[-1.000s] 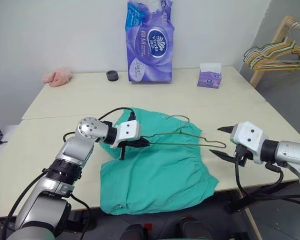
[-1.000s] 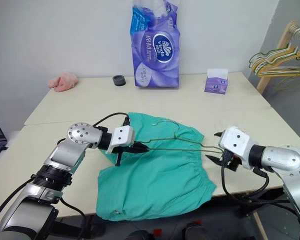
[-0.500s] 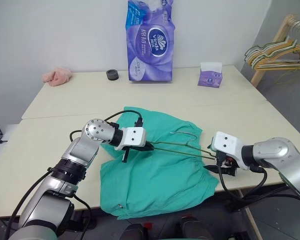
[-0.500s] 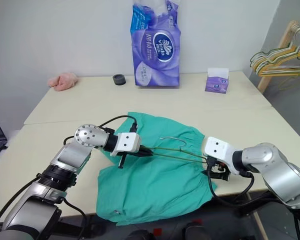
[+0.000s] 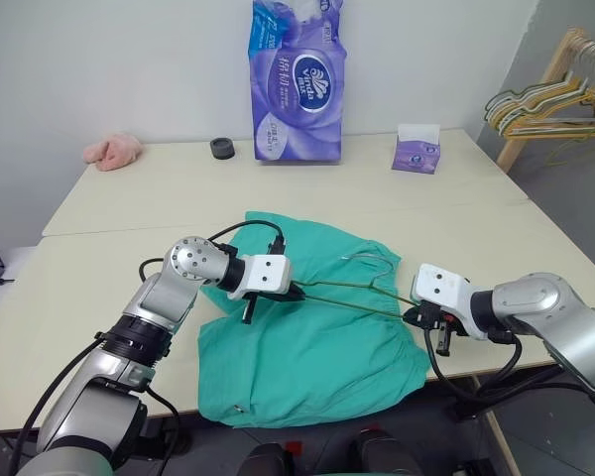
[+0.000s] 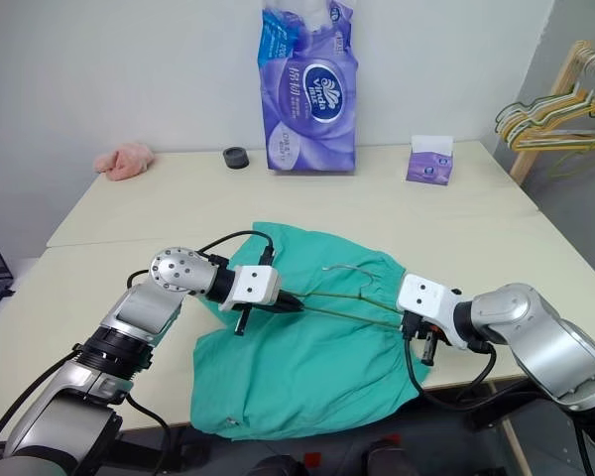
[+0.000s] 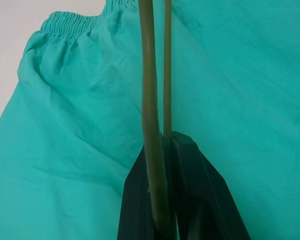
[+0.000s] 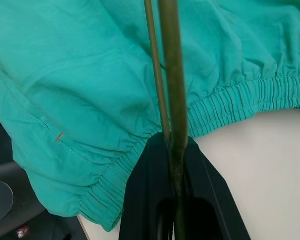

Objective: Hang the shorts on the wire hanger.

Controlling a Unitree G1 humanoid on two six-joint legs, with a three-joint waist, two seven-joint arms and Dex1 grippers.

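Note:
The teal-green shorts [image 5: 317, 342] lie flat on the table [image 5: 99, 268] near its front edge, with the gathered waistband [image 8: 240, 100] toward my right. The thin olive-grey wire hanger [image 5: 355, 297] is held just above the shorts, its hook [image 5: 372, 260] pointing away from me. My left gripper [image 5: 296, 294] is shut on the hanger's left end; in the left wrist view the fingers [image 7: 190, 165] pinch the two wires [image 7: 149, 100]. My right gripper [image 5: 414, 315] is shut on the hanger's right end [image 8: 172, 75], over the waistband at the shorts' right edge.
A tall purple tissue pack [image 5: 297, 84], a black ring [image 5: 222, 149], a small purple tissue box [image 5: 416, 154] and a pink cloth lump [image 5: 114, 151] stand along the table's far side. A wooden rack with bunched hangers [image 5: 550, 99] stands at the right.
My right gripper, open and off the hanger's right end a second ago, has moved in and down and shut on that end. The left gripper has kept its grip in place.

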